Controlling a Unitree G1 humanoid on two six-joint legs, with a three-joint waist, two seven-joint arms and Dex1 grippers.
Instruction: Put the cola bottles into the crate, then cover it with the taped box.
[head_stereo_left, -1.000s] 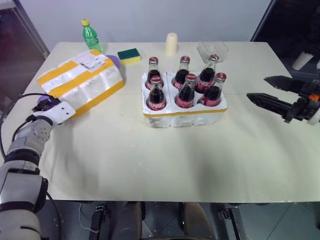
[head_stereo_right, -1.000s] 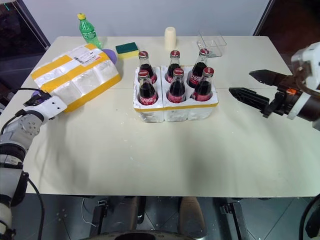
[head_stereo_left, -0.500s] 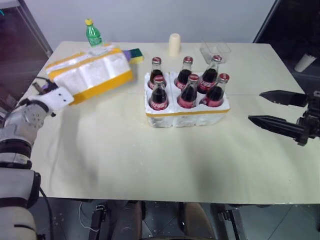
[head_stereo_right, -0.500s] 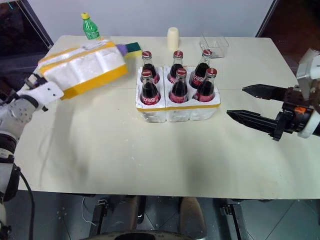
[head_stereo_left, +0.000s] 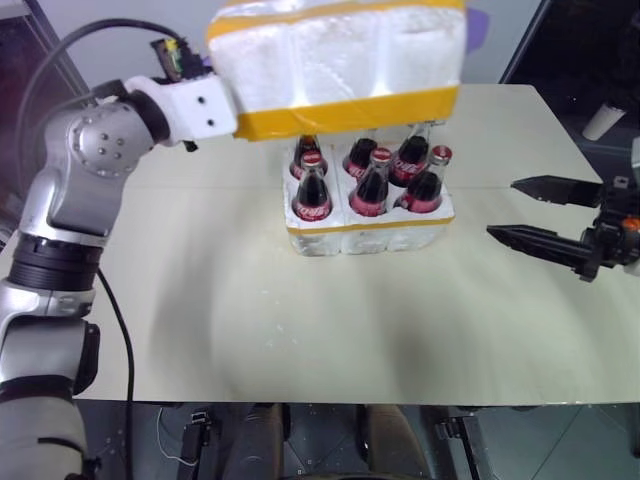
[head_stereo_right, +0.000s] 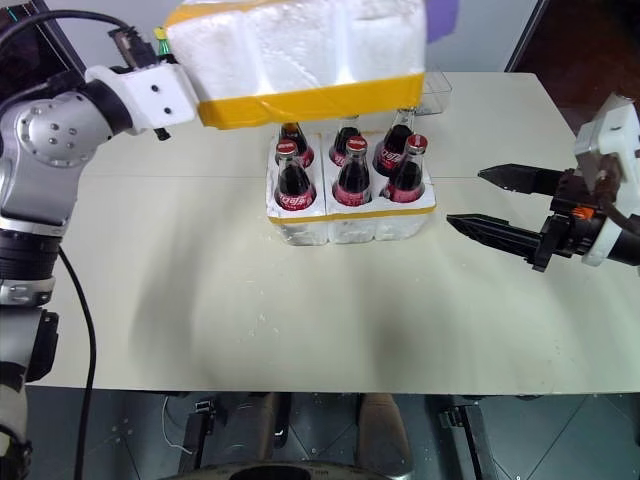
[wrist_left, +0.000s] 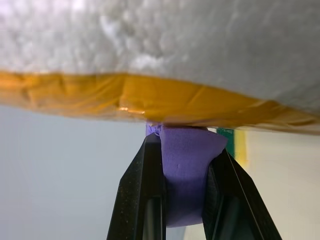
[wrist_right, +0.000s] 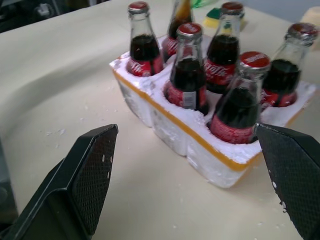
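Observation:
Several cola bottles (head_stereo_left: 370, 185) with red caps stand upright in the wells of the white crate (head_stereo_left: 370, 238) at mid table. The taped box (head_stereo_left: 340, 60), white foam with a yellow band, hangs in the air just above and behind the bottle tops, hiding the rear ones. In the left wrist view my left gripper (wrist_left: 186, 145) is shut on a purple tab under the box's yellow edge. To the right of the crate my right gripper (head_stereo_left: 502, 208) stands open and empty, pointing at the crate (wrist_right: 175, 130) from a short distance.
The cream table (head_stereo_left: 300, 320) stretches wide in front of the crate. A green-yellow sponge (wrist_right: 217, 12) lies behind the crate. A clear plastic tub (head_stereo_right: 438, 85) peeks out at the back right, below the box.
My left arm has swung the taped box up off the table's left side and rightward to above the crate. The right gripper has stayed about where it was.

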